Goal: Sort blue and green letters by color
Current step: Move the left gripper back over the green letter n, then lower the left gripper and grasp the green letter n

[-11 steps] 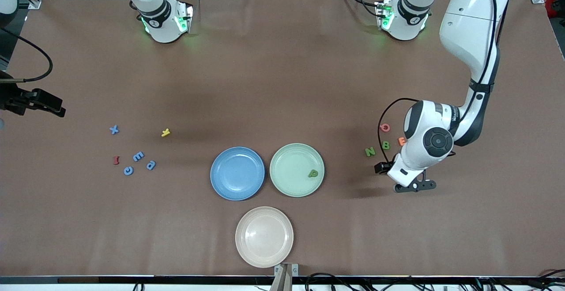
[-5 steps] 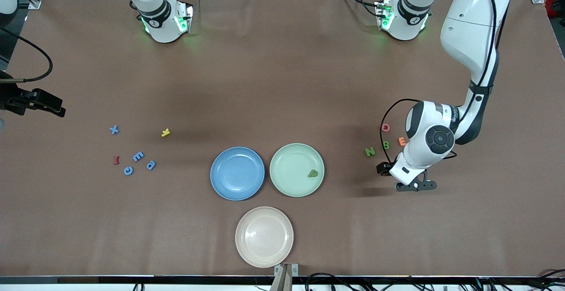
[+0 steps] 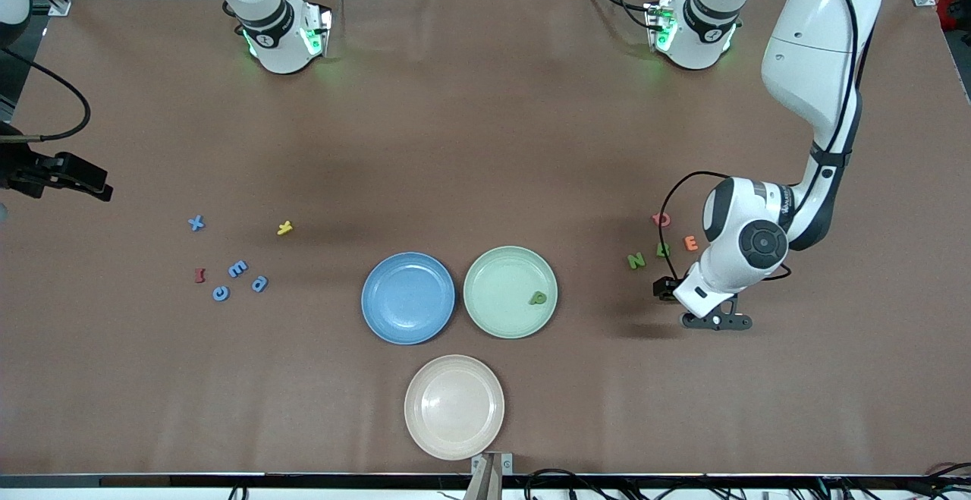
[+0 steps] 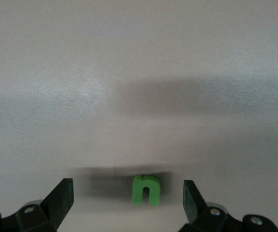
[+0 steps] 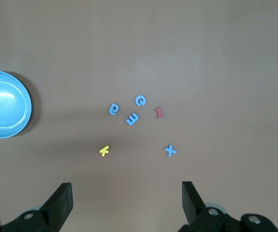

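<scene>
A matt brown covering with faint creases is lying over the table (image 3: 485, 143). The plates (image 3: 408, 297) are showing a smooth, slightly glossy sheen. The letters (image 5: 132, 119) are looking matt, foam-like. The arms' white shells (image 3: 812, 67) are gleaming like glossy plastic.

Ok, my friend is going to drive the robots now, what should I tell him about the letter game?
Left gripper: open, low over the table, green u lying between its fingers, not gripped.
Right gripper: open, holding nothing, waiting up high at the right arm's end of the table.
Done: green p lies in the green plate.
Left: green u, green N and green B go to the green plate; blue X, blue m, blue C and blue a go to the blue plate.
</scene>
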Tool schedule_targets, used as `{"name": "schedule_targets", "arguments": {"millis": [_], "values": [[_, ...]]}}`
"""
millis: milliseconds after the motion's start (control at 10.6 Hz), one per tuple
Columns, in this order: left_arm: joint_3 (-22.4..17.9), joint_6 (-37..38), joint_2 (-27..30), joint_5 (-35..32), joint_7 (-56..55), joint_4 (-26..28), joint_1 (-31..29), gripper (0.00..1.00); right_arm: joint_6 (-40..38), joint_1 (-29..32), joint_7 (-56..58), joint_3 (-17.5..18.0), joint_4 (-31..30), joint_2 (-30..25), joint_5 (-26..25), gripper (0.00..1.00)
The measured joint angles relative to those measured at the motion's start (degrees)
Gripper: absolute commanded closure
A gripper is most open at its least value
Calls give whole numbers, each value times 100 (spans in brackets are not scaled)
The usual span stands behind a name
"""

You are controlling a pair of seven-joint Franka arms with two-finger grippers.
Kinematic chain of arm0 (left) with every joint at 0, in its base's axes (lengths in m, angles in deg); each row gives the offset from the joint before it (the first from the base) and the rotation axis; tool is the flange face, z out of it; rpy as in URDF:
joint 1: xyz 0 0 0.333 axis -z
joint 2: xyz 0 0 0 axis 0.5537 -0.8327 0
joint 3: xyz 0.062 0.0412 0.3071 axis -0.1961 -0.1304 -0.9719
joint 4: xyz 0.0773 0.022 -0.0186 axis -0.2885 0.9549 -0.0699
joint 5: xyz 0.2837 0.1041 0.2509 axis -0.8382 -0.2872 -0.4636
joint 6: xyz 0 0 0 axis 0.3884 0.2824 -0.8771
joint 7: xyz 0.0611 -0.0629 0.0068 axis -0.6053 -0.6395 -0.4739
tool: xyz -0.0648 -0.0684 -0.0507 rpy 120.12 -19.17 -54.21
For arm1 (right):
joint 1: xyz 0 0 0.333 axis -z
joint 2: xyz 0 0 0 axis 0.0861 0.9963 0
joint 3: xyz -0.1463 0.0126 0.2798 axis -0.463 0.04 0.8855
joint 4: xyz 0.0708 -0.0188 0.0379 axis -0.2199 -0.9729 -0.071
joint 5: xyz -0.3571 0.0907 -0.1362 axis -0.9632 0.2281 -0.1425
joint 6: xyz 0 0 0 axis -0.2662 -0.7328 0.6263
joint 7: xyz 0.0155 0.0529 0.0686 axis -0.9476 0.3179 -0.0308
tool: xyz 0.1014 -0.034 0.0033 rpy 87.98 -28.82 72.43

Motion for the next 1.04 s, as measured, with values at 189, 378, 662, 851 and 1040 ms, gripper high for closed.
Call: {"name": "schedule_targets", "arguments": {"millis": [189,378,662,851,1040], "values": [[74,0,-8,0,0,2,40,0,0,0,0,0,0,0,0,0],[103,0,-48,0,0,5,57,0,0,0,0,0,0,0,0,0],[99,0,-120,0,28,7,31,0,0,0,0,0,0,0,0,0],[103,0,-188,0,41,6,42,0,0,0,0,0,0,0,0,0],[103,0,-193,0,82,-3,39,0,0,0,0,0,0,0,0,0]]}}
